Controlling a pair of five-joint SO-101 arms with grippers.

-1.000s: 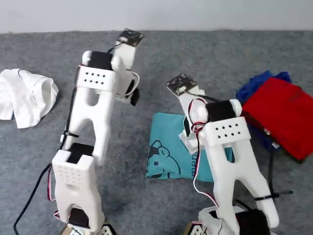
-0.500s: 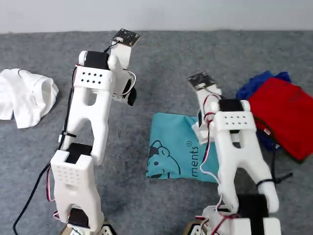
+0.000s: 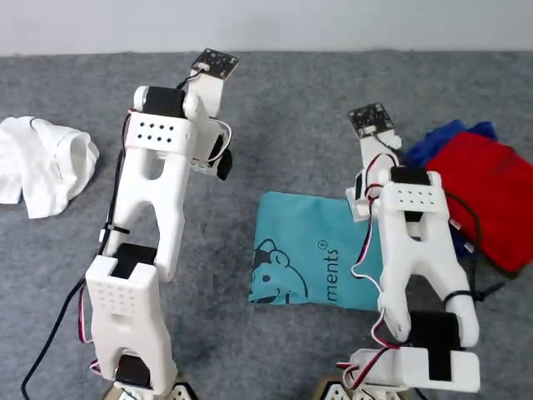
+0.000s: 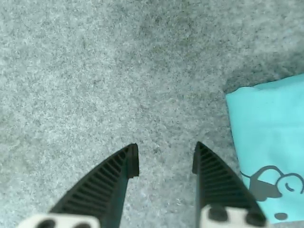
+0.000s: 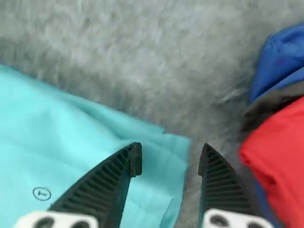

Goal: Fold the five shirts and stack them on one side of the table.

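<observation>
Grey felt covers the desk (image 3: 283, 100). A folded teal shirt (image 3: 304, 250) lies flat at its middle. By the right edge, a folded red shirt (image 3: 491, 196) sits on a blue shirt (image 3: 437, 143). A crumpled white shirt (image 3: 46, 162) lies at the left edge. The left jaws hang released over bare felt just beside the teal shirt. The right jaws, also released, straddle the teal shirt's corner near the red one. Bare felt runs along the far edge and between the white and teal shirts.

Our left arm (image 3: 154, 208), at 8 o'clock, extends toward 12, left jaws apart, pointing down. Our right arm (image 3: 416, 250), at 4 o'clock, extends toward 12, right jaws apart too.
</observation>
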